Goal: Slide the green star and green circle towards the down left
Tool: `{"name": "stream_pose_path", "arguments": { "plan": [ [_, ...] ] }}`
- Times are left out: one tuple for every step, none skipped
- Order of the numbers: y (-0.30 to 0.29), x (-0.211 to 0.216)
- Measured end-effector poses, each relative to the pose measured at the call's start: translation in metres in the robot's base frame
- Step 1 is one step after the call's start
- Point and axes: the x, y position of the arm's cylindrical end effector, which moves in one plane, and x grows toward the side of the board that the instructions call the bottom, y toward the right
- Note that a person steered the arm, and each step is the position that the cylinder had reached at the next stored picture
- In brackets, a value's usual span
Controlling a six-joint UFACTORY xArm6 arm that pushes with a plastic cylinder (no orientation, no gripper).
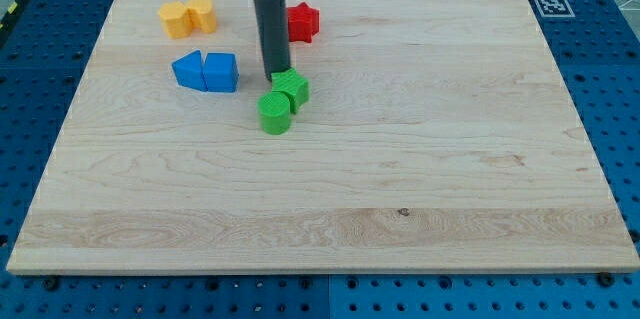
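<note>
Sitting at the green star's (292,88) upper-left edge, tip (276,75) lines star and touching green circle (275,113) up for a down-left shove across the counter (400,209); no hand fitted, so grasp state can't be told.

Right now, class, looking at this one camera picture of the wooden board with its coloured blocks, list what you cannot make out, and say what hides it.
- My tip: whether it touches the green star block; the block hides the contact.
- The arm above the rod: cut off by the view's top edge.
- Green circle block: its far side, where it meets the star, hidden by its own body.
- Red star block: its left part, hidden behind the rod.
</note>
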Motion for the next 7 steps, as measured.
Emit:
{"name": "stream_pose_path", "arguments": {
  "plan": [
    [0.014, 0.000],
    [0.031, 0.000],
    [0.043, 0.000],
    [0.043, 0.000],
    [0.040, 0.003],
    [0.034, 0.011],
    [0.032, 0.018]
  ]
}}
